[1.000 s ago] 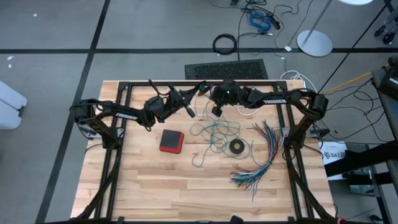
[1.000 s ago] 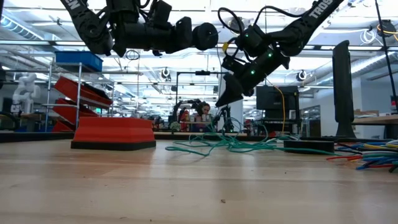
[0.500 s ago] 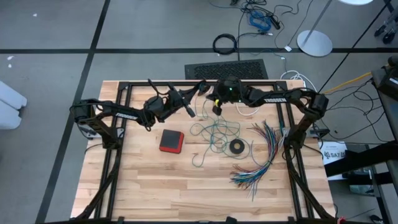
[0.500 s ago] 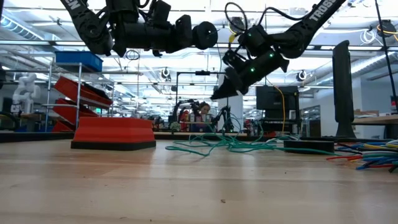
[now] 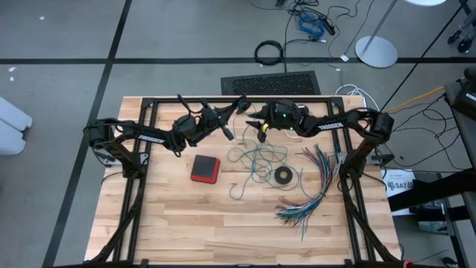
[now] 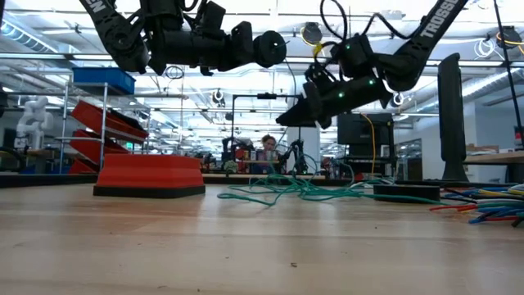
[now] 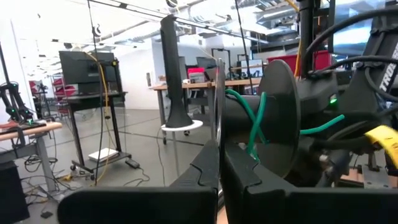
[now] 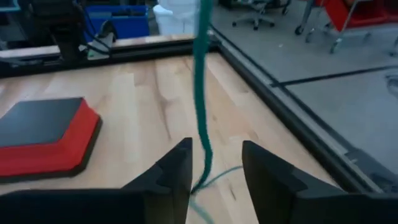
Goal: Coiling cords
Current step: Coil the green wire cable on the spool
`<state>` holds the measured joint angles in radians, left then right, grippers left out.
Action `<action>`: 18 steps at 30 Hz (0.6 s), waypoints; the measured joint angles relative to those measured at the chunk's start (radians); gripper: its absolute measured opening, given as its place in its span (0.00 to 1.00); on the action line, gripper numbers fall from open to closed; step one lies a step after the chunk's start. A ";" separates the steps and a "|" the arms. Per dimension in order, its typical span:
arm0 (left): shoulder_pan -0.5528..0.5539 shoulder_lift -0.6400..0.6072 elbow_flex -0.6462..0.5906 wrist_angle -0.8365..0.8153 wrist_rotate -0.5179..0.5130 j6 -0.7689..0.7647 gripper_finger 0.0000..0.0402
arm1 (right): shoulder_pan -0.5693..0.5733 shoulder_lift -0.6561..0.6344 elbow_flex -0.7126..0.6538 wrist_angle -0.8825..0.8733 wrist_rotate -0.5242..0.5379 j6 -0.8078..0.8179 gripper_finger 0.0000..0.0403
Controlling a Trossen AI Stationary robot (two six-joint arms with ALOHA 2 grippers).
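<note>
A teal cord [image 5: 256, 158] lies in a loose tangle on the table's middle [image 6: 303, 190]. One strand [image 8: 202, 93] rises from the tangle to a black reel [image 7: 273, 118], and some of it is wound on the hub [image 7: 255, 121]. My left gripper [image 7: 221, 165] is shut on the reel, held high above the table [image 6: 270, 47] with the fingers about level. My right gripper [image 8: 214, 168] hovers open beside the reel [image 5: 256, 128], nearly level, with the rising strand between its fingers. My left gripper pinches the reel's thin near flange [image 7: 218, 118] at its rim between its two shut fingers. The fingers come about level from the table's left. The reel is lifted clear, its axis roughly level. My right gripper: I cannot tell whether either finger touches the strand.
A red block with a black top [image 5: 205, 169] sits left of the tangle. A small black ring [image 5: 283, 176] lies right of the tangle. Beyond the ring, a fan of multicoloured wires [image 5: 312, 186] spreads toward the right edge. A black frame [image 5: 223, 99] borders the far side.
My right gripper has tipped up from slanting down to nearly level, pointing toward the table's left. Its fingers have opened. The teal tangle on the table has not shifted.
</note>
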<state>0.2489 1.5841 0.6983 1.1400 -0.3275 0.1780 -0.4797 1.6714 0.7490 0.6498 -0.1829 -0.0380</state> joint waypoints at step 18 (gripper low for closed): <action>0.000 0.000 0.000 -0.008 -0.016 0.001 0.00 | 0.028 -0.186 -0.004 -0.183 0.161 -0.124 0.31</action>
<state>0.2489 1.5841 0.6979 1.1320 -0.3439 0.1791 -0.4518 1.4852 0.7455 0.4668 -0.0216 -0.1619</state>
